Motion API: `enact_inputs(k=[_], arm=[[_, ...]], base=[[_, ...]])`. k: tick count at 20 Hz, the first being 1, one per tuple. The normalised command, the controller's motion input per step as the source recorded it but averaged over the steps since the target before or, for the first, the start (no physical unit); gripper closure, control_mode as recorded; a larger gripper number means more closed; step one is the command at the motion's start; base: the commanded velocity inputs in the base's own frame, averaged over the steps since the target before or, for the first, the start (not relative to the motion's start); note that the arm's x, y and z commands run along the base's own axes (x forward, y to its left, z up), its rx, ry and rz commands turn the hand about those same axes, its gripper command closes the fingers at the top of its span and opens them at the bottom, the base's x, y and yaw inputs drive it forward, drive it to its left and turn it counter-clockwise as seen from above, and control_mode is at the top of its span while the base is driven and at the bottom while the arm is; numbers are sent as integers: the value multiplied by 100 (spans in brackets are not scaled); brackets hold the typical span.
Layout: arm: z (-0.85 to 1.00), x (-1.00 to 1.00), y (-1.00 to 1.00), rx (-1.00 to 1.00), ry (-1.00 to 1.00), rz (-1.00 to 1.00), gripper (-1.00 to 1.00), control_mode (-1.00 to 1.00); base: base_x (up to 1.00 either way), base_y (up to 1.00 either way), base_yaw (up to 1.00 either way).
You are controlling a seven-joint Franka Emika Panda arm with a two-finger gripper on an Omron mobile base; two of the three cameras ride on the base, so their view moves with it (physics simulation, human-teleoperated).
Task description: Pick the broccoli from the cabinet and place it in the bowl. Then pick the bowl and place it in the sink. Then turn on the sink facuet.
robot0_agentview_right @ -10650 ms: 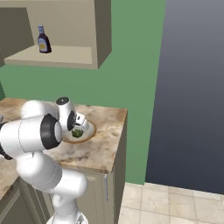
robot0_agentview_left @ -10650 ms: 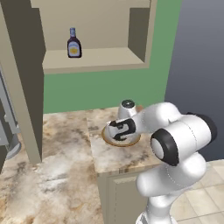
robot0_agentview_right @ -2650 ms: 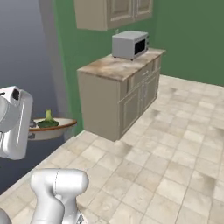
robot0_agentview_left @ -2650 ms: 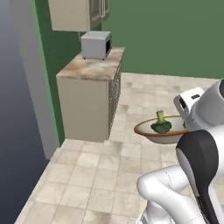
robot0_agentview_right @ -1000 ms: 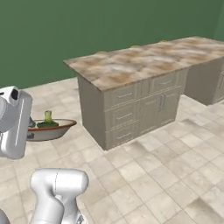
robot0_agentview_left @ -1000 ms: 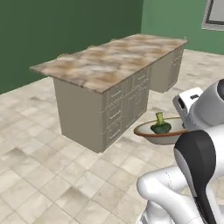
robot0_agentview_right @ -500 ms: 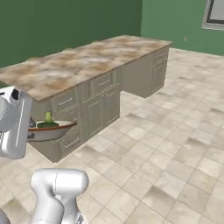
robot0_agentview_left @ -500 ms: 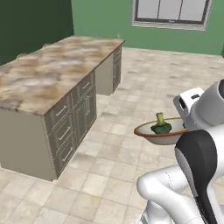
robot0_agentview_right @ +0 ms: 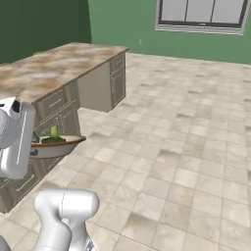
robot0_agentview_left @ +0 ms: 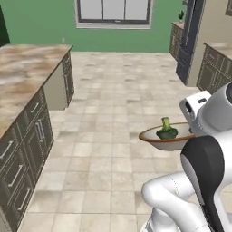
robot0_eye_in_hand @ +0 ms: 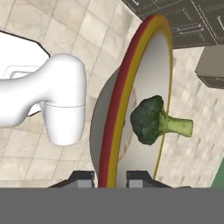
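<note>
Gripping the cream bowl (robot0_eye_in_hand: 144, 78) by its red-brown rim, claw (robot0_eye_in_hand: 110, 177) pinched shut, dark green broccoli (robot0_eye_in_hand: 153, 121) inside

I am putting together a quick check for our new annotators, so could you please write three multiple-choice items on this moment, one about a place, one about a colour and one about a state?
1. Where is the broccoli?
A. On the floor tiles
B. In the bowl
C. On the stone counter

2. What colour is the wall around the window?
A. Green
B. White
C. Blue

3. How does the pincer stand?
A. Wide open, holding nothing
B. Shut on the broccoli stalk
C. Shut on the rim of the bowl

Answers:
1 B: the left base view shows the floret sitting inside the bowl, which is carried in the air above the floor.
2 A: the wall on both sides of the window is green.
3 C: in the hand view the two fingertips sit on either side of the bowl's rim.
</note>
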Motion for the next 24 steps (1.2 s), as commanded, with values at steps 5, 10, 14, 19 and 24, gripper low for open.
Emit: enact_inputs(k=[5, 10, 14, 19, 24], arm=[[0, 0, 0, 0, 0, 0, 100, 100], [0, 0, 0, 0, 0, 0, 100, 100], [0, 0, 0, 0, 0, 0, 100, 100], [0, 0, 0, 0, 0, 0, 100, 100], [0, 0, 0, 0, 0, 0, 100, 100]], base=[[100, -10, -35], [100, -6, -34], [100, -1, -34], [100, 0, -31], [100, 0, -24]])
